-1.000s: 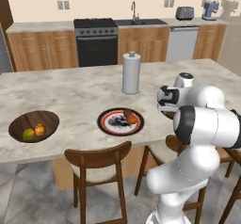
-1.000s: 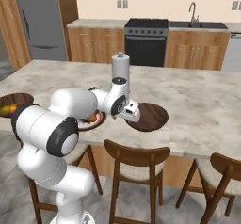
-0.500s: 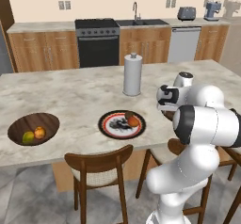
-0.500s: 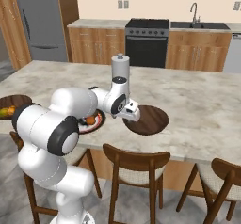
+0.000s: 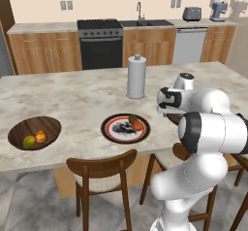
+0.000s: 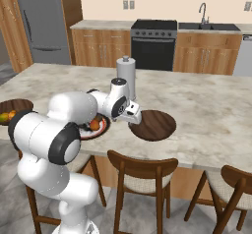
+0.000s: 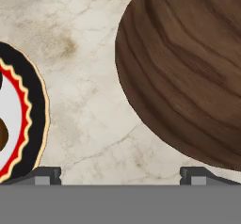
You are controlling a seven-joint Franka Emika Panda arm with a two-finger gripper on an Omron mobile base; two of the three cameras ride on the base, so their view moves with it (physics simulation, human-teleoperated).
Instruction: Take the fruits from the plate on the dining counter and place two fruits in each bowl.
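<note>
The red-rimmed plate (image 5: 116, 130) lies near the front edge of the dining counter (image 5: 72, 96) and carries a red fruit (image 5: 138, 125) and a brown fruit (image 5: 131, 119). At the left, one wooden bowl (image 5: 22, 128) holds a yellow-green fruit (image 5: 29, 141) and an orange fruit (image 5: 41, 137). The other bowl (image 6: 153, 125) is bare inside. My gripper (image 6: 134, 120) hangs open over the counter between plate and bare bowl, holding nothing. In the hand view the plate rim (image 7: 28, 119) lies left and that bowl (image 7: 188, 77) right of my gripper (image 7: 120, 175).
A paper towel roll (image 5: 136, 77) stands upright behind the plate. Wooden chairs (image 5: 104, 172) line the counter's near edge. Stove, sink and cabinets run along the back wall.
</note>
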